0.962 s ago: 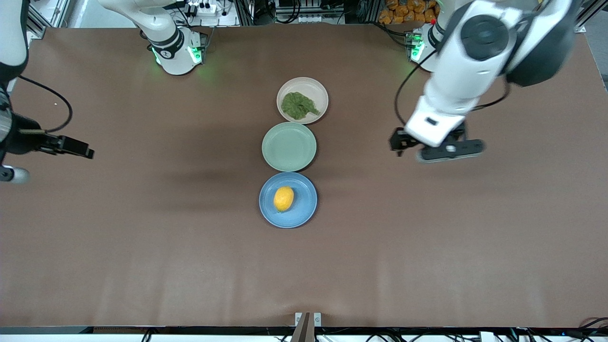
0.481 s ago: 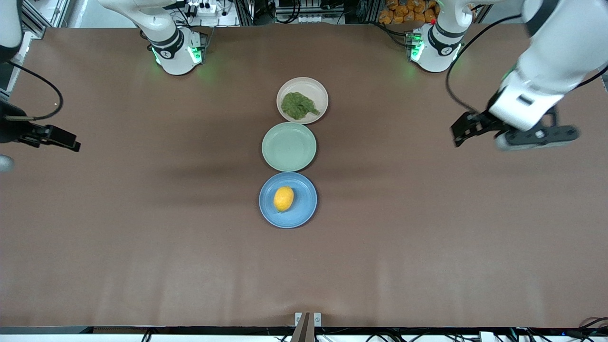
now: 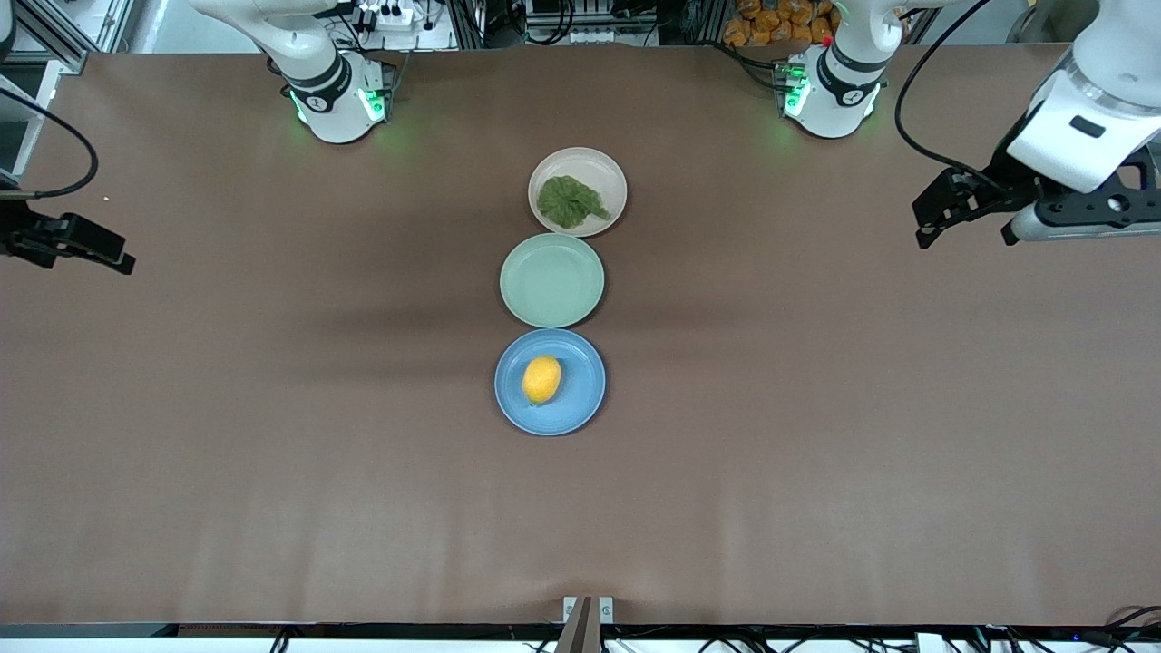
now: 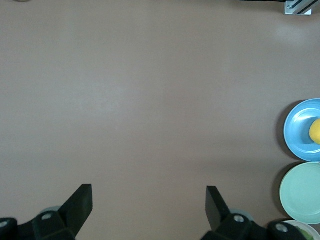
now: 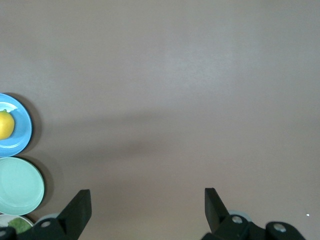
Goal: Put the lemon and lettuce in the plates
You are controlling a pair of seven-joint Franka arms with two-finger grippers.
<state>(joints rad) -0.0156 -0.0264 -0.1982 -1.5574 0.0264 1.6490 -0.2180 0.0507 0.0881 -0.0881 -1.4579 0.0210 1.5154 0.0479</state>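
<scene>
The lemon (image 3: 541, 379) sits in the blue plate (image 3: 582, 404) and the lettuce (image 3: 569, 201) in the beige plate (image 3: 603, 170). Both the left pincer (image 4: 149, 202) and right pincer (image 5: 147, 202) hang open and empty over bare tabletop (image 3: 816, 435). The lemon looks firm and apt to roll, the leaf limp and light.

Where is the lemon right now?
In the front view, the lemon lies in the blue plate, nearest the front camera, beside the mint green plate.

Lemon (image 3: 541, 379) on blue plate (image 3: 580, 413); lettuce (image 3: 569, 200) on beige plate (image 3: 603, 166).
</scene>
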